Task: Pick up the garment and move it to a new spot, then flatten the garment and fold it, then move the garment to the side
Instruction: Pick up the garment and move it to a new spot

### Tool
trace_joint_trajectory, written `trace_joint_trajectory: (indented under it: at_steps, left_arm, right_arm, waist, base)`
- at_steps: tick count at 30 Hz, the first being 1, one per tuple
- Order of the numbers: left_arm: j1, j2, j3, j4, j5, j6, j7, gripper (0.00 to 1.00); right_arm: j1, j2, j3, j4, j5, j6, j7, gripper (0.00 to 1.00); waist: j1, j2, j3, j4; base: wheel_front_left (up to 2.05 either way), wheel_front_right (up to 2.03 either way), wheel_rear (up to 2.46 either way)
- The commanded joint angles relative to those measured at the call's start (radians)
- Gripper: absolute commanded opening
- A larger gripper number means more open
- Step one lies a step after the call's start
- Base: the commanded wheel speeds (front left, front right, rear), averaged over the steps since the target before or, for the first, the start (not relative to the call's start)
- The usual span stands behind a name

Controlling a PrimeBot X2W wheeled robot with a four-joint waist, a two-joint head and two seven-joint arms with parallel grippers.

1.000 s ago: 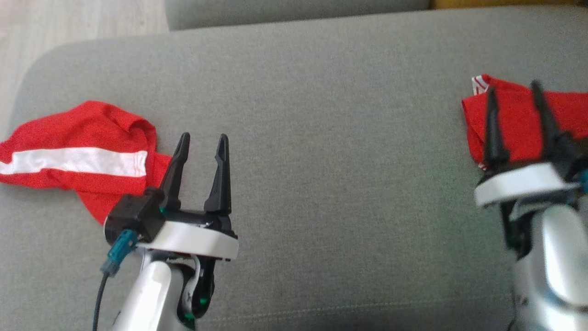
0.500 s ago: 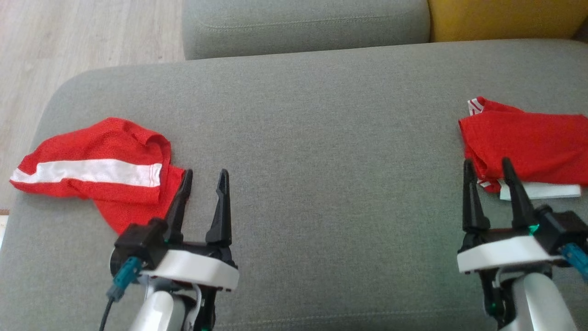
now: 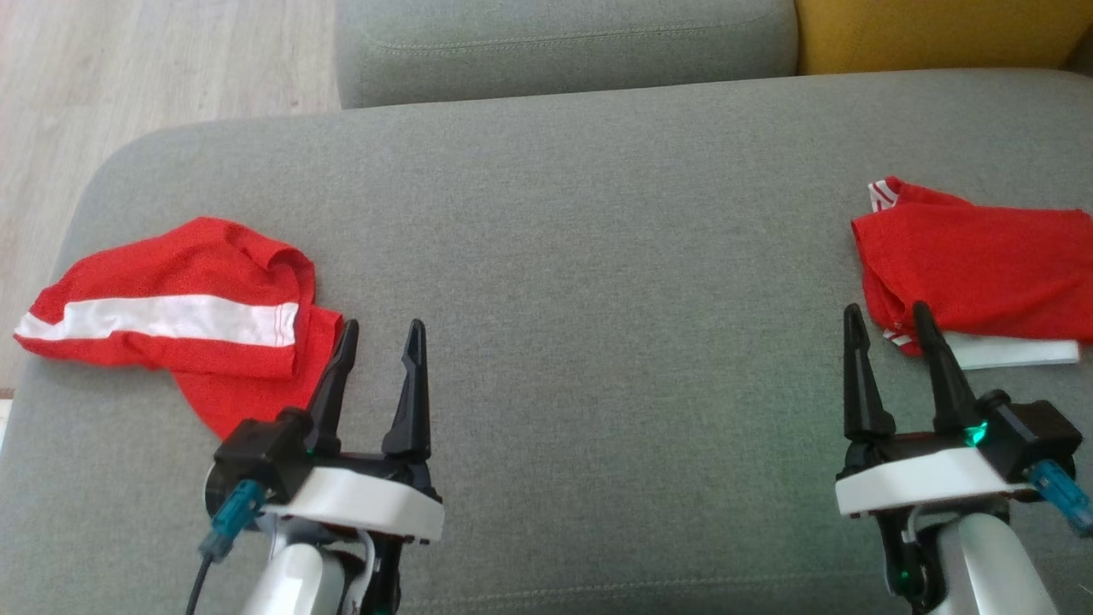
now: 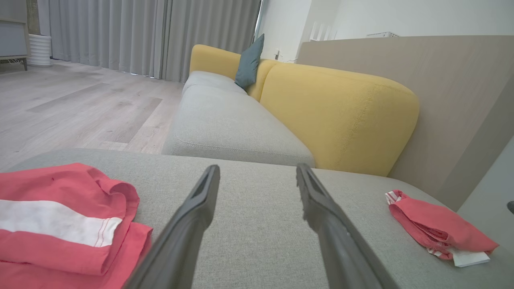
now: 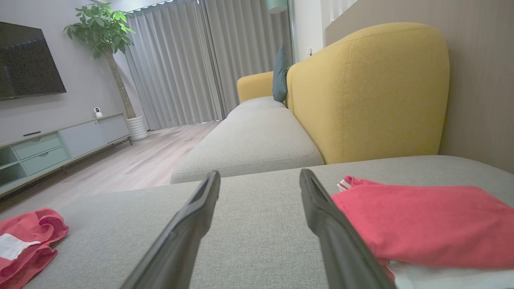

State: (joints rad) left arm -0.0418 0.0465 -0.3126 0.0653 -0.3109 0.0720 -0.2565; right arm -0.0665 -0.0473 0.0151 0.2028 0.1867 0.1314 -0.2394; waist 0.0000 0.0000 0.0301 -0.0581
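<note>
A crumpled red garment with a white stripe [image 3: 171,316] [image 4: 60,216] [image 5: 24,241] lies at the left end of the grey cushion [image 3: 581,256]. My left gripper [image 3: 382,329] [image 4: 257,170] stands open just right of it, its left finger over the cloth's edge, holding nothing. At the right end rests a folded red garment [image 3: 982,265] [image 4: 433,224] [image 5: 421,224] with a white layer showing under it. My right gripper [image 3: 886,309] [image 5: 260,173] is open and empty, just in front of that folded garment's near left corner.
A second grey seat cushion [image 3: 564,43] adjoins the far edge, with a yellow backrest [image 3: 939,34] to its right. Wooden floor [image 3: 128,77] lies beyond the cushion's rounded left end. Bare grey fabric stretches between the two garments.
The head camera has shifted, showing more of the far side. My right gripper has drawn back from over the folded garment to just in front of it. The left gripper has stayed beside the crumpled garment.
</note>
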Motion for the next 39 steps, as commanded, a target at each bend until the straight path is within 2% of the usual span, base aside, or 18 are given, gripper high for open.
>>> trace_joint_trajectory:
  at_steps: [1,12,17,25,39]
  left_arm:
    - [-0.037,0.004,0.026,-0.037,-0.006,0.007,-0.005,1.00]
    - [-0.031,0.004,0.021,-0.039,-0.005,0.008,-0.005,1.00]
    - [-0.039,0.004,0.025,-0.041,-0.005,0.007,-0.005,1.00]
    - [-0.043,0.004,0.034,-0.048,-0.008,0.013,-0.005,1.00]
    - [-0.017,0.004,0.084,-0.046,0.003,0.021,-0.005,1.00]
  right_arm:
    - [-0.023,-0.003,0.025,-0.030,0.008,-0.001,-0.014,1.00]
    - [-0.018,-0.003,0.032,-0.021,0.018,-0.001,-0.018,1.00]
    - [-0.016,-0.003,0.036,-0.025,0.022,-0.001,-0.019,1.00]
    - [-0.008,-0.003,0.072,-0.025,0.023,-0.001,-0.019,1.00]
    - [0.011,-0.003,0.128,-0.017,0.038,-0.001,-0.008,1.00]
  waist:
    - [0.0000,0.0000,-0.001,0.000]
    - [0.0000,0.0000,-0.003,0.004]
    - [0.0000,0.0000,0.001,0.030]
    - [0.0000,0.0000,-0.003,0.115]
    - [0.0000,0.0000,-0.032,0.336]
  base:
    - [0.00,0.00,0.00]
    - [0.00,0.00,0.00]
    - [0.00,0.00,0.00]
    - [0.00,0.00,0.00]
    - [0.00,0.00,0.00]
